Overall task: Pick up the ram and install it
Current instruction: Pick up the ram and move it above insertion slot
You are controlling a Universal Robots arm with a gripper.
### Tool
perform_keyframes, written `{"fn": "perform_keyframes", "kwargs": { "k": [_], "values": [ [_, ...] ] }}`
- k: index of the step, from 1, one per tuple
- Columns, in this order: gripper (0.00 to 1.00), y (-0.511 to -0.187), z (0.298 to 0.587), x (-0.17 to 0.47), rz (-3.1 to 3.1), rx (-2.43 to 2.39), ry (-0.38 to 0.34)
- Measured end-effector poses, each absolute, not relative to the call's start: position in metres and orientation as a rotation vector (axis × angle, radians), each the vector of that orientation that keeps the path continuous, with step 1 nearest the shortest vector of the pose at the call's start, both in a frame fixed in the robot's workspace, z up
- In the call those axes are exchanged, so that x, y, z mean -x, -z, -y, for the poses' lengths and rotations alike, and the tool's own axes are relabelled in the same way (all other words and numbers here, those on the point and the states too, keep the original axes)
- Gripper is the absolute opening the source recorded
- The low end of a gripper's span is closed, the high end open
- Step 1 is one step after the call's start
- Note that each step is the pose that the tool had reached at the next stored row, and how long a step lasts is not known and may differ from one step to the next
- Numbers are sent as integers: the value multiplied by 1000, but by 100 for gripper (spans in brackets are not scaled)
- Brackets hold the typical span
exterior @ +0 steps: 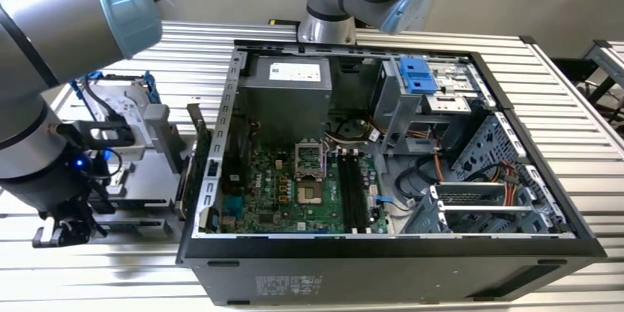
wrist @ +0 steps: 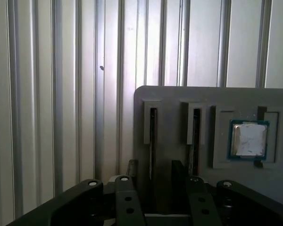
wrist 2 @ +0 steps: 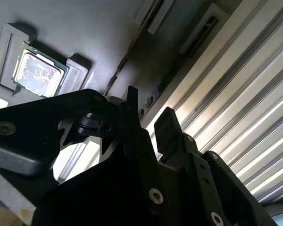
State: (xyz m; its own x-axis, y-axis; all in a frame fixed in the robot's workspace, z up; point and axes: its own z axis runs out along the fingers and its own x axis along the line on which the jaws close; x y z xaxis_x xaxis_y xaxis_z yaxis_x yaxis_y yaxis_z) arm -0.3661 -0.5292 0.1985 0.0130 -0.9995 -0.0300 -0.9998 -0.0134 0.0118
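Observation:
In the first wrist view a ram (wrist: 152, 136) stands edge-on in a slot of a grey holder (wrist: 172, 101). My gripper (wrist: 154, 172) is open, with one finger on each side of the line of that stick. In the second wrist view the same ram (wrist 2: 128, 52) runs as a thin edge toward the gap of the gripper (wrist 2: 148, 117). I cannot tell whether the fingers touch it. A second slot (wrist: 195, 134) next to it shows another thin edge. In the exterior view the gripper (exterior: 63, 231) hangs low at the exterior view's left, beside the open computer case (exterior: 210, 180).
A square silver processor (wrist: 248, 139) lies in a pocket of the holder. The holder rests on a ribbed metal table (wrist: 47, 94). Inside the case, the green motherboard (exterior: 273, 188) has long black memory slots (exterior: 351, 191). A second arm's base (exterior: 326, 23) stands behind the case.

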Motion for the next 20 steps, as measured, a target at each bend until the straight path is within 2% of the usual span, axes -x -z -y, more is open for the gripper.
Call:
{"fn": "perform_keyframes", "kwargs": {
  "k": [20],
  "values": [
    [100, -197, 528, 366, -2171, 2253, -47]
  ]
}}
